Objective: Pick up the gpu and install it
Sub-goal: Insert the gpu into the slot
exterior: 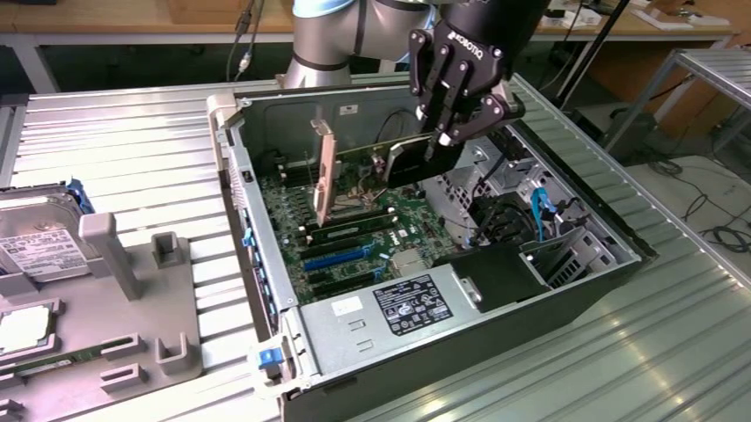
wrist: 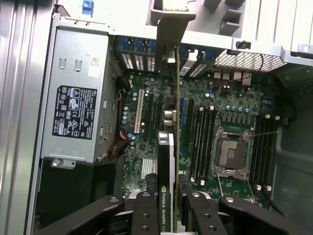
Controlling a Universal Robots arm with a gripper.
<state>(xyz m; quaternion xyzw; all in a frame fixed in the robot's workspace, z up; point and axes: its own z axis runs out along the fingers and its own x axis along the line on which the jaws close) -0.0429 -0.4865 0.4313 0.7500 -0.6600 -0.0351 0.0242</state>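
Ribbed silver metal forms the table (exterior: 129, 149), which carries everything under and around the gripper (exterior: 462, 132). The open computer case (exterior: 493, 352) lies on its side directly below the gripper, its interior facing up. Well away from the gripper, toward the exterior view's left, a grey fixture (exterior: 141, 290) rests on the table with a hard drive (exterior: 35, 237) on it. Inside the case, the silver power supply (exterior: 399, 303) with its black label sits below the gripper, off to one side of it at one end of the case. The green motherboard (exterior: 352, 237) spreads beneath the fingers.

The black gripper is partly closed, its fingers clamped on either face of the gpu (exterior: 405, 163). In the wrist view the card (wrist: 166, 161) stands on edge between the finger pads (wrist: 145, 205), running away from the gripper over the expansion slots. Whether its lower edge touches a slot cannot be told. At the card's end farthest from the gripper, the metal bracket (exterior: 320, 154) stops short of the rear wall of the case. The CPU socket (wrist: 232, 152) lies on the board just beside the held card, below the gripper.
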